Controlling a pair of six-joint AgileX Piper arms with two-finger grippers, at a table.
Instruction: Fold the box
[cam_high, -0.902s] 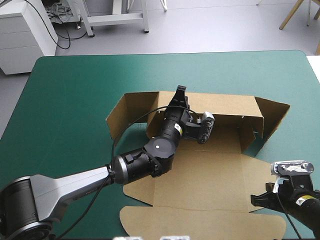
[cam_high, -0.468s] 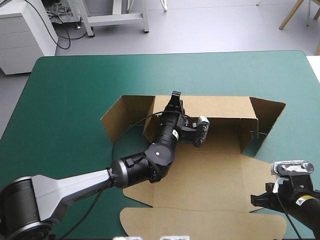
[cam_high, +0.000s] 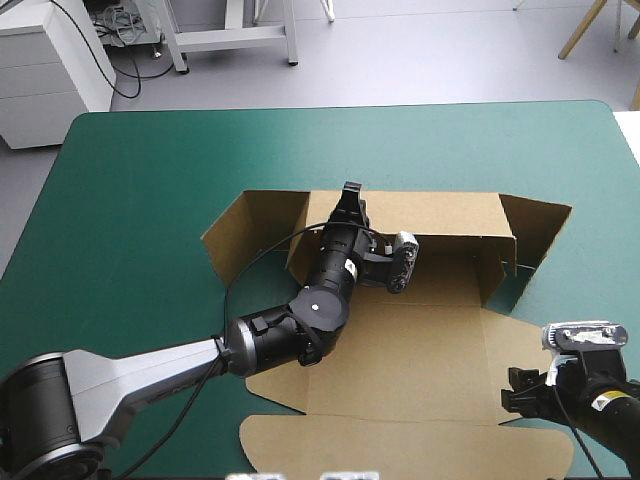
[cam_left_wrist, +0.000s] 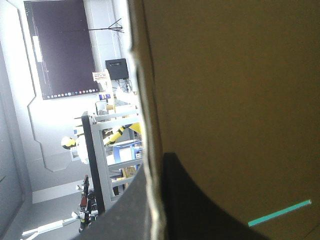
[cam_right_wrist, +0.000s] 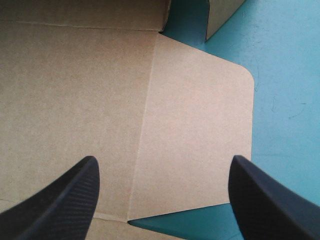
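The brown box (cam_high: 420, 340) lies mid-table, its base and front panels flat and its back wall (cam_high: 440, 215) raised. My left gripper (cam_high: 351, 200) is at the top edge of that wall, towards its left end. In the left wrist view the board's edge (cam_left_wrist: 150, 150) runs between my black fingers (cam_left_wrist: 200, 205), so the left gripper (cam_left_wrist: 152, 212) is shut on the box. My right gripper (cam_high: 518, 392) hovers over the box's near right corner. Its fingers (cam_right_wrist: 60, 200) stand wide apart above a flat, round-cornered flap (cam_right_wrist: 200, 115), and the right gripper (cam_right_wrist: 162, 200) holds nothing.
Angled side flaps stand at the back wall's left end (cam_high: 238, 225) and right end (cam_high: 542, 232). The front lid panel (cam_high: 400, 445) reaches almost to the table's near edge. Bare teal-green cover (cam_high: 150, 170) lies to the left, far side and right of the box.
My left gripper pushed the back wall a little to the left and slightly towards the near edge, and the whole back of the box shifted with it. The right gripper's fingers have opened.
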